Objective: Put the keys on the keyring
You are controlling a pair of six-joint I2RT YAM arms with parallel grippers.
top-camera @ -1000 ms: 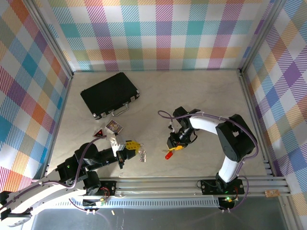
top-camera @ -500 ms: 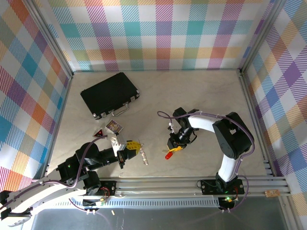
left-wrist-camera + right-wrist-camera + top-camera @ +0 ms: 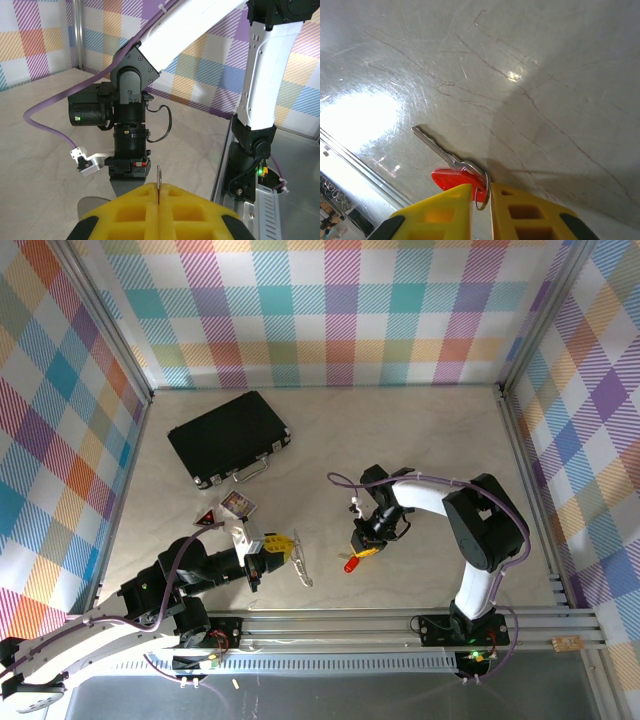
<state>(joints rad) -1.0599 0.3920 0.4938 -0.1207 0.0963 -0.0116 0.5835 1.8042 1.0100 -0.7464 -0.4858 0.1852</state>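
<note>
I am pinching the keyring (image 3: 300,569) in the left gripper's (image 3: 159,189) pressed-together jaws, while the right gripper's (image 3: 481,192) jaws are sitting almost shut around the red key (image 3: 451,177) lying on the table (image 3: 530,70), grip unclear to me, so it may be slipping out sideways.

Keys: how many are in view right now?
1. The red-headed key lies flat on the table, its head at the right tool and its blade pointing away. More keys could be hidden under the arms.
</note>
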